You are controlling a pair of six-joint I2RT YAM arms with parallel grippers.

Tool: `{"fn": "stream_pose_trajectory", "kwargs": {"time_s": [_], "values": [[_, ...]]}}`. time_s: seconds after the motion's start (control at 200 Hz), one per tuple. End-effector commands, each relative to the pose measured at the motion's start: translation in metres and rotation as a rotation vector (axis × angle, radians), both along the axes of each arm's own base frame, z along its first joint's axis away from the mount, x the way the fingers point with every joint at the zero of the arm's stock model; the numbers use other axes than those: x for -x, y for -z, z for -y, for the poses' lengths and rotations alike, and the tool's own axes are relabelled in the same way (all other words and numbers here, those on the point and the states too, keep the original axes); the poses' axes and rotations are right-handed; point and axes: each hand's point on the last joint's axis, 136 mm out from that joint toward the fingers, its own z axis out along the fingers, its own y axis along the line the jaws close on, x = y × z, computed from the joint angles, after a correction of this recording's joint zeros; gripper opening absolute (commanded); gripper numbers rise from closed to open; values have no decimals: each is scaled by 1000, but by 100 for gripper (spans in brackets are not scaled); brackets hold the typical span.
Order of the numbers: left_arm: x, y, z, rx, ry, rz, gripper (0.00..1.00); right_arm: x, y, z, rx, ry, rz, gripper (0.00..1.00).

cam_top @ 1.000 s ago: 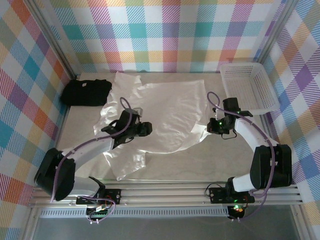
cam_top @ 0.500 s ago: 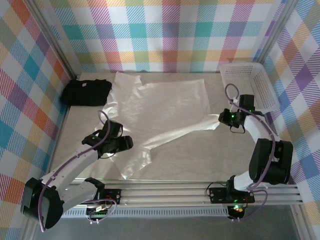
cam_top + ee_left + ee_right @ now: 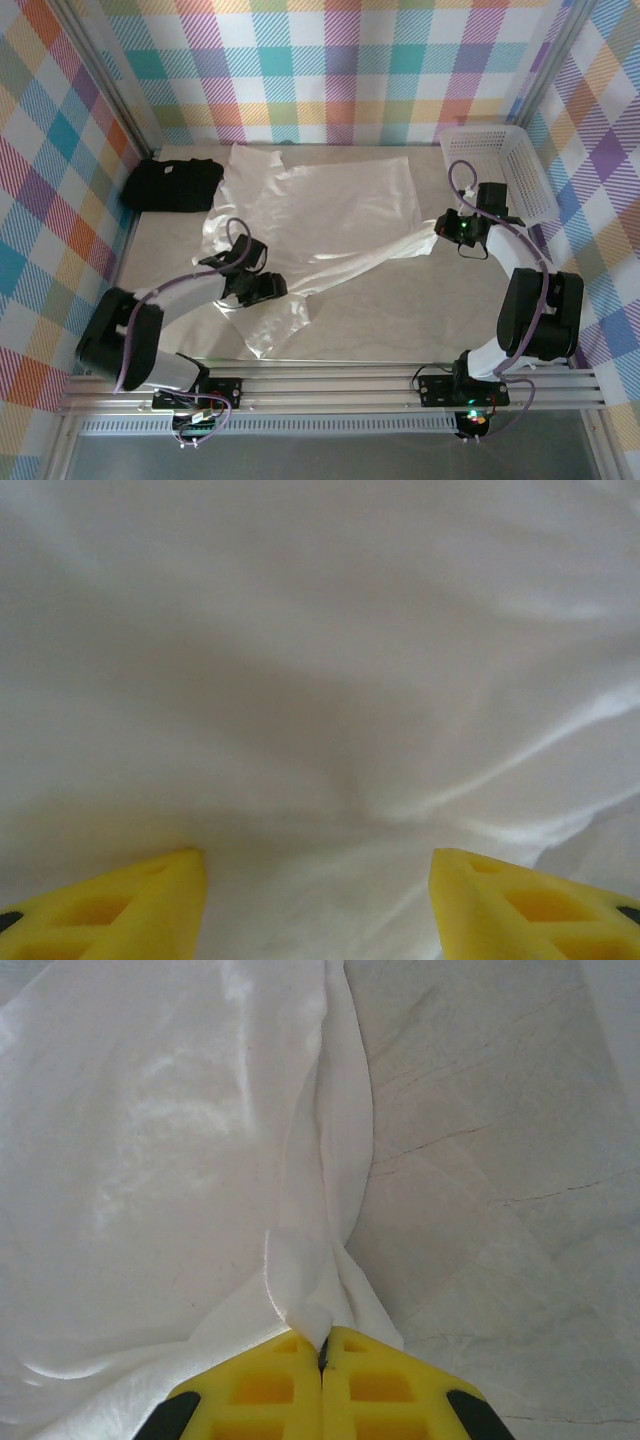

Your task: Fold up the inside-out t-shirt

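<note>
Back wall covered in pastel plaid, pink, teal, yellow, orange and purple stripes on white; left wall and right wall same pattern, both angling in toward the back. Grey metal posts run along the back corners where the walls meet. Tabletop pale beige, marble-like, thin dark veins across it in the right wrist view. Silver slotted aluminium rail along the near table edge. Dull grey floor strip below the rail. Light even and soft, shadows faint, slight sheen on the tabletop
</note>
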Motion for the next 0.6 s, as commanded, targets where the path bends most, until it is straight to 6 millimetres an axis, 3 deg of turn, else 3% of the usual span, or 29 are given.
{"fn": "stream_pose_trajectory", "kwargs": {"time_s": [0.0, 0.235, 0.345, 0.5, 0.595], "values": [[-35, -13, 40, 100, 58, 91, 60, -4, -16, -2, -12, -4, 51, 0], [-79, 3, 90, 119, 123, 100, 59, -5, -23, -2, -6, -2, 62, 0], [-98, -12, 102, 131, 139, 146, 59, -6, -26, -1, 0, -2, 65, 0], [-98, -48, 87, 85, 136, 258, 60, -3, -28, -3, -11, -9, 67, 0], [-64, -53, 60, 18, 105, 274, 62, 0, -27, -5, -20, -15, 66, 0]]}}
